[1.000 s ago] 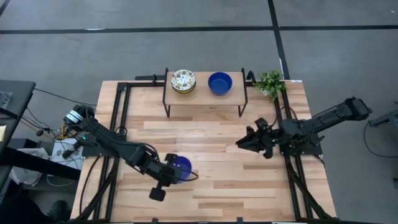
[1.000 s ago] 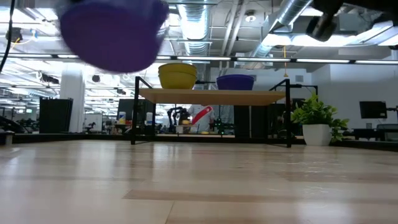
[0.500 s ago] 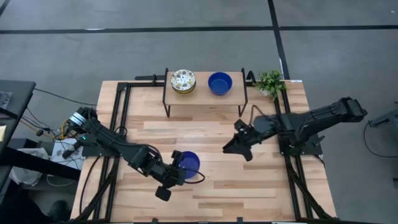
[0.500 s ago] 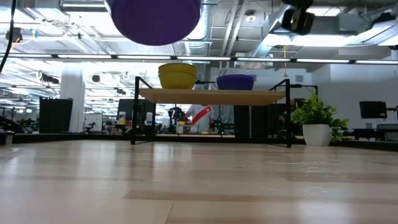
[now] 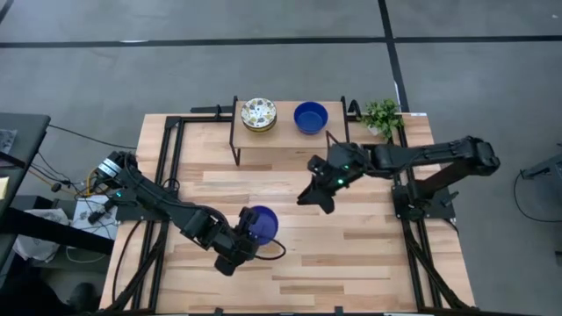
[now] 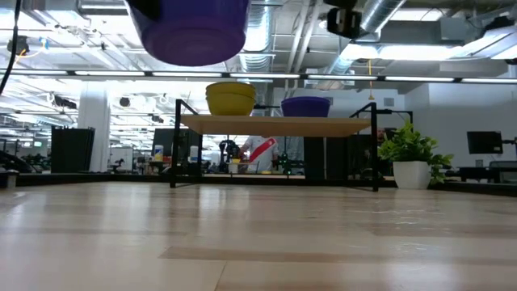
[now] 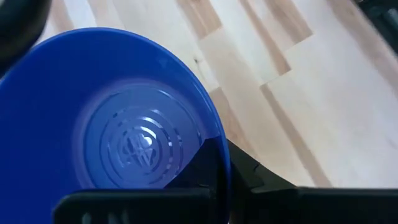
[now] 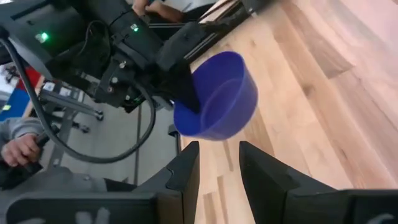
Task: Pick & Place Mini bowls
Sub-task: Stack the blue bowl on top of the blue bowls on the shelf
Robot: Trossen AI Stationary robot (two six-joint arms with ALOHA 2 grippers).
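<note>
My left gripper (image 5: 247,235) is clamped on the rim of a glossy cobalt blue mini bowl (image 5: 261,223), one finger inside the rim and one outside; the left wrist view shows that bowl (image 7: 118,130) filling most of the frame with light wood beneath it; the low view has the same bowl (image 6: 194,31) hanging well above the tabletop, so I am carrying it in the air over the front-left part of the light wooden table (image 5: 351,254); the right wrist view catches it too (image 8: 217,96), held by the left arm's dark finger.

My right gripper (image 5: 313,195) hangs over the middle of the table, just in front of the shelf, its fingers (image 8: 186,171) parted with nothing between them, pointing toward the carried bowl but well apart from it.

On the small wooden shelf with black legs (image 5: 290,136) at the back sit a stack of yellow bowls with a white floral-patterned inside (image 5: 259,112) to the left and a second cobalt blue bowl (image 5: 310,117) to the right, near each other but apart; a small green potted plant (image 5: 382,117) stands just beside the shelf's right end.

A person's hand (image 8: 22,149) shows beyond the table edge in the right wrist view.
</note>
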